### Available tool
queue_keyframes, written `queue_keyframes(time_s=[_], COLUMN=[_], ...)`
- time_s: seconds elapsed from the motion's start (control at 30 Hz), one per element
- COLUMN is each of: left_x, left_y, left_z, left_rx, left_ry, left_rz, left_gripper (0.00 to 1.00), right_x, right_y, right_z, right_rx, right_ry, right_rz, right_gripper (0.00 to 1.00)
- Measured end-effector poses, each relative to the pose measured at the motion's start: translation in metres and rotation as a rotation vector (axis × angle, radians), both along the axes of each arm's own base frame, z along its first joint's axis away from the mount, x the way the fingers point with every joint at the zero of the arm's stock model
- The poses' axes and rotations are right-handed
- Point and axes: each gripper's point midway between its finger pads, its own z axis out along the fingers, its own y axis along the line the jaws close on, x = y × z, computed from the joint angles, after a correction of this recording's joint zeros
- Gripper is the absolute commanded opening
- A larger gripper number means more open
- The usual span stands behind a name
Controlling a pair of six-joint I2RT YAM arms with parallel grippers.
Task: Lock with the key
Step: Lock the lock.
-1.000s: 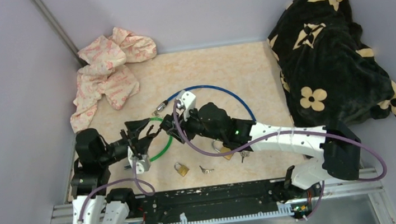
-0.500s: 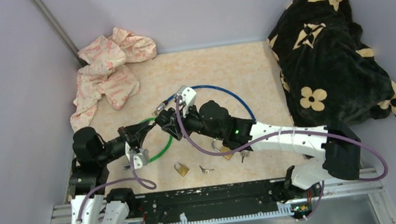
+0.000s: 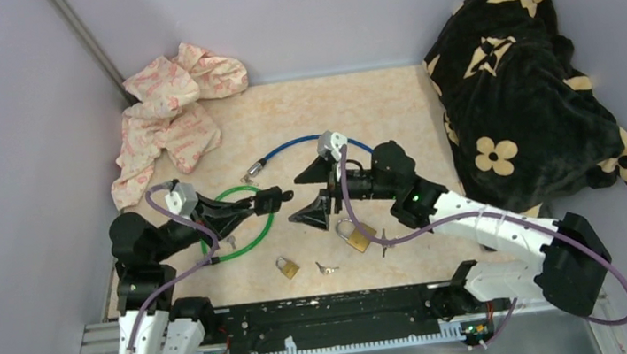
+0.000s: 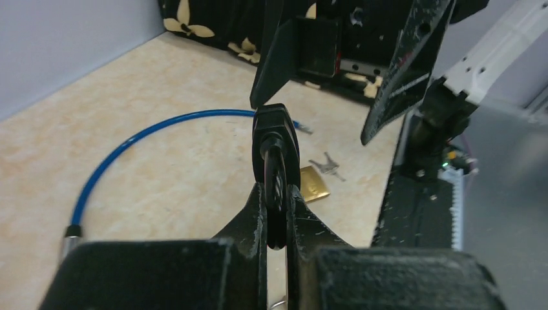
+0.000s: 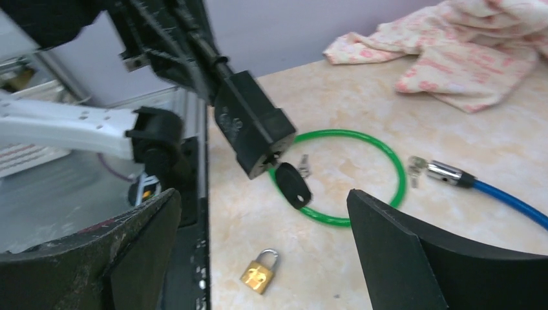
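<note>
My left gripper (image 3: 252,204) is shut on the black lock (image 3: 270,200), holding it above the table. In the right wrist view the lock (image 5: 252,129) is a black block, and a black-headed key (image 5: 294,184) hangs from its lower end. My right gripper (image 3: 293,201) stands wide open just right of the lock, touching nothing. In the left wrist view the lock (image 4: 276,139) sits pinched between my left gripper (image 4: 276,194), with the right fingers (image 4: 407,64) spread beyond it.
A small brass padlock (image 3: 286,267), loose keys (image 3: 327,268) and a larger brass padlock (image 3: 356,237) lie near the front edge. A blue cable (image 3: 288,145) arcs behind the grippers. A pink cloth (image 3: 173,113) lies at back left and a black flowered blanket (image 3: 522,82) at right.
The left gripper has shut on the lock and its wrist has turned over. The right gripper has let go, opened wide and drawn back to the right.
</note>
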Motion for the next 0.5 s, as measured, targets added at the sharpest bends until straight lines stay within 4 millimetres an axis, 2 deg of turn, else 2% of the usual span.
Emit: queue_keyframes(time_s=[0.13,0.33,0.4,0.5], left_x=[-0.009,-0.020,-0.024,-0.028], left_y=[-0.007,-0.012,-0.012,-0.013], left_z=[0.003,0.008,0.009,0.011], left_rx=[-0.120,-0.245,-0.268,-0.290], left_ry=[0.122,0.208,0.220,0.226], left_rz=[-0.035,-0.082,-0.094,-0.107], left_gripper=[0.00,0.00,0.00,0.00], right_x=[-0.021,-0.035,-0.037,-0.042], right_y=[0.009,0.024,0.029,0.036], right_z=[0.002,0.006,0.006,0.002], right_rx=[0.038,0.106,0.121,0.123], right_ry=[0.028,0.082,0.101,0.131], right_rz=[0.138,0.272,0.301,0.340], right_gripper=[0.98,0.95,0.88,0.70])
